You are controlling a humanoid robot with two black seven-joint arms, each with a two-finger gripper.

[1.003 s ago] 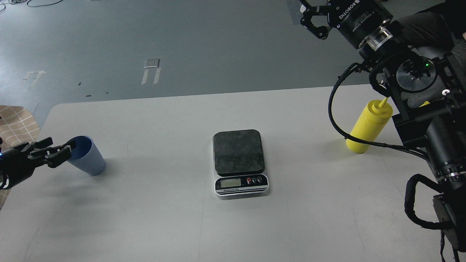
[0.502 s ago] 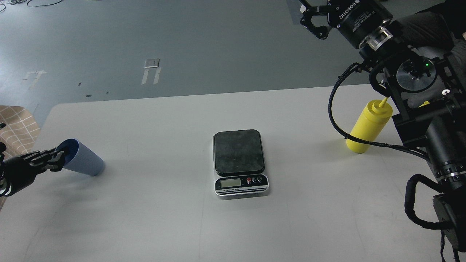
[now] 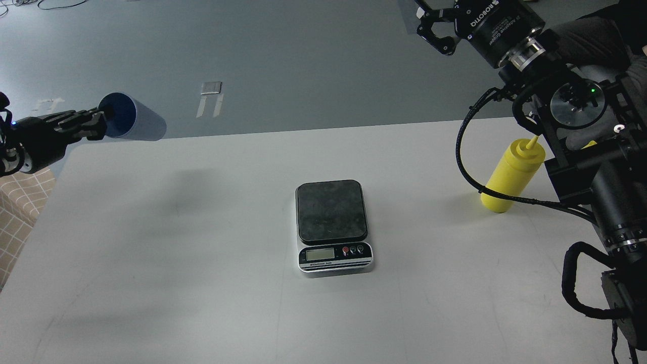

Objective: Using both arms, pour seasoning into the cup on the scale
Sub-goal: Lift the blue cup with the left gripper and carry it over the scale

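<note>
My left gripper [image 3: 96, 121] is shut on the rim of the light blue cup [image 3: 136, 121]. It holds the cup in the air at the far left, tipped on its side with its mouth toward the gripper. The black scale [image 3: 332, 222] sits at the middle of the white table [image 3: 202, 283] with a bare platform. The yellow seasoning bottle [image 3: 511, 176] stands upright at the right, partly behind my right arm's cable. My right gripper [image 3: 429, 23] is raised at the top right, well above the bottle, open and empty.
A tiled beige surface [image 3: 15, 217] lies beyond the table's left edge. The grey floor behind the table carries tape marks [image 3: 210, 96]. My right arm's joints and looped cables [image 3: 596, 202] fill the right side.
My left gripper has closed on the cup's rim, tipped the cup over and lifted it off the table, up and toward the back. The right arm has not moved.
</note>
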